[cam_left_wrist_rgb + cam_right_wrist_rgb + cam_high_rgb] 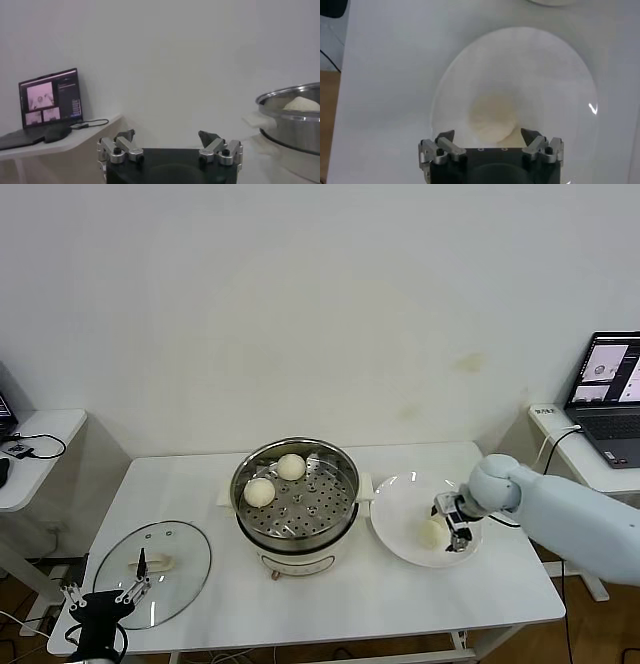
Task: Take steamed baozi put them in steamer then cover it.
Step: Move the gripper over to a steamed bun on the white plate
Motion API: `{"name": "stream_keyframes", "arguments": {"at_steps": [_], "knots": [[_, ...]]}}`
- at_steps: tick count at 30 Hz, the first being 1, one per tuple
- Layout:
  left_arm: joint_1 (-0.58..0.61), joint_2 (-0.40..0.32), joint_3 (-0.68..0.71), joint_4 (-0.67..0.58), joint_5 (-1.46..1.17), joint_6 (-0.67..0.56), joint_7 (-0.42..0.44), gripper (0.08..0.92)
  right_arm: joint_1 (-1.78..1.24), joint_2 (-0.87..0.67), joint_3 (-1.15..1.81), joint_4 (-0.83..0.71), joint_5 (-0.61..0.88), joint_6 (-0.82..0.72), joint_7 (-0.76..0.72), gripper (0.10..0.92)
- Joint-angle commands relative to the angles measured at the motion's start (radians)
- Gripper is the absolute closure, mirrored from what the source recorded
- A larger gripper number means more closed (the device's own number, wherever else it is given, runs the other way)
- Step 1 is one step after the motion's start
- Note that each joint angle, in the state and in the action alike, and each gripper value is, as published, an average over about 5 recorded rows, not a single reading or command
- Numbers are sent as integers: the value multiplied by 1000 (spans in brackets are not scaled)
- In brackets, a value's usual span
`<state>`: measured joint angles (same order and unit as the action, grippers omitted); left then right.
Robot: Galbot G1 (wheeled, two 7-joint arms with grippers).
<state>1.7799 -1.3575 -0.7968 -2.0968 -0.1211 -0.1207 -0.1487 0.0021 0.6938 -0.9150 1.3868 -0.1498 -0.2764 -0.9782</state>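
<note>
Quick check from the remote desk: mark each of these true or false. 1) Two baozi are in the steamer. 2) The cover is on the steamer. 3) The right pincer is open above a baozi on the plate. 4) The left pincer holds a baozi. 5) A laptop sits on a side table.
1) True: two baozi lie in the steamer.
2) False: the cover lies on the table, left of it.
3) True: the right pincer is open over a baozi on the plate.
4) False: the left pincer is open, empty.
5) True: laptop.

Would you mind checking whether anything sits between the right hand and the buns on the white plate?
Nothing visible does. The open right hand is directly over one of the two cream-white round buns on the flat white plate, with no other object between them.
</note>
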Motion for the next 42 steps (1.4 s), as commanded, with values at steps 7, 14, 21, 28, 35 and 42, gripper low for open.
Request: {"name": "stream_keyframes", "arguments": {"at_steps": [7,14,21,28,35,42], "knots": [[-7,0,0,11,-2,-1,0,177,-33,76,23,-97,-33,7,21,203],[-9,0,1,14,-3,-1,0,177,-30,97,24,-124,-36,2,18,219],[-10,0,0,17,-6,-1,1,177,-30,104,20,-127,-36,-4,4,254],[-11,0,1,17,-6,-1,0,177,-31,103,20,-128,-38,-3,-11,300],[-10,0,-1,17,-7,-1,0,177,-21,99,20,-123,-35,-1,-28,378],[-7,-1,0,13,-7,-2,-1,177,-1,87,22,-108,-28,-1,-39,460]]}}
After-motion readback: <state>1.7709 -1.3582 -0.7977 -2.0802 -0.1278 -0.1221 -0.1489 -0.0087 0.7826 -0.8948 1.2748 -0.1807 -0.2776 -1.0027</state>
